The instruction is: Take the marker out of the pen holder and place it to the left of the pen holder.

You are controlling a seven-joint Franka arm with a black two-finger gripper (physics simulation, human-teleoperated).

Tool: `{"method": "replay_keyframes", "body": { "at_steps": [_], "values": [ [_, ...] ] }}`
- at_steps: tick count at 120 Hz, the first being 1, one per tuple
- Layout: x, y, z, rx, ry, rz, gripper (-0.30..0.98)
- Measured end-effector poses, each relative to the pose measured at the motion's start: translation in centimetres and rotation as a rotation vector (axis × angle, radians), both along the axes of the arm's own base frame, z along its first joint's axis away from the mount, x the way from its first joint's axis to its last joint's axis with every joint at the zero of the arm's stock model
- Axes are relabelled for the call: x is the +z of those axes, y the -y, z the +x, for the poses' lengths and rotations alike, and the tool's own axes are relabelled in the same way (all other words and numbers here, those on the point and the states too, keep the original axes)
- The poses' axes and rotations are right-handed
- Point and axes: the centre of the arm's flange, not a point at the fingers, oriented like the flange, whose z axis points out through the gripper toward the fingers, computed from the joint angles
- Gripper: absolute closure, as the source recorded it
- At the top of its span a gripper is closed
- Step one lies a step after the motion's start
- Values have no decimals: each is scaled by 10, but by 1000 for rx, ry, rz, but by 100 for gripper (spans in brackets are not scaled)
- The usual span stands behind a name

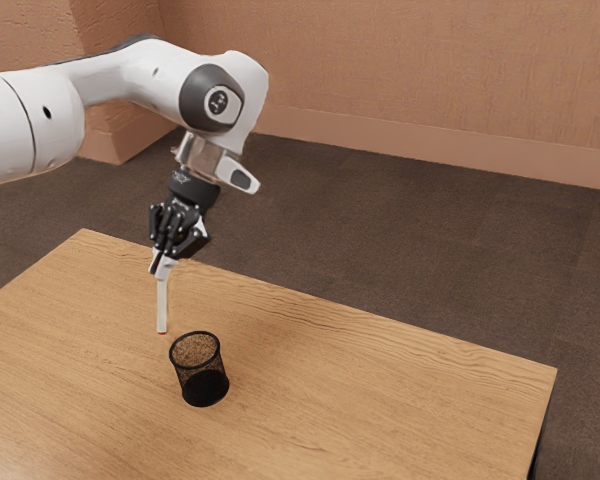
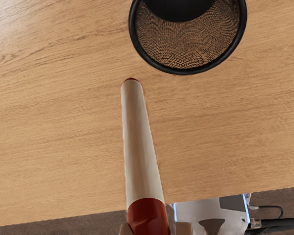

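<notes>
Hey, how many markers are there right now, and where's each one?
1. The marker hangs in the gripper, above the table and outside the pen holder. I see none standing in the holder.

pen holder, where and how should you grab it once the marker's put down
I'd pinch the pen holder at its rim, coming straight down from above, one finger inside and one outside. It stands upright with its round mouth facing up, and the wall looks thin enough to pinch. My gripper has the marker now, so that must be released first.
</notes>
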Motion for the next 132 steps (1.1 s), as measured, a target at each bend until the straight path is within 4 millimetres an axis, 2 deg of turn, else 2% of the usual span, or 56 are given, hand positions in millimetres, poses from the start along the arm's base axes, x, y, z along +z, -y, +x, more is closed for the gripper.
{"method": "replay_keyframes", "body": {
  "at_steps": [9,26,49,63,69,81,89,97,109,122,132],
  "values": [
    [-11,-27,1,45,-34,9,78],
    [-58,-67,3,112,-137,8,79],
    [-85,-96,-14,170,-255,12,79],
    [-112,-114,-24,206,-344,5,78],
    [-125,-120,-26,218,-376,-1,73],
    [-140,-125,-27,231,-406,-12,50],
    [-138,-123,-24,226,-388,-16,37],
    [-128,-114,-18,208,-342,-16,27],
    [-96,-84,-9,152,-222,-14,17],
    [-51,-57,0,106,-44,-43,10],
    [-29,-36,1,63,91,-57,7]
  ]
}}
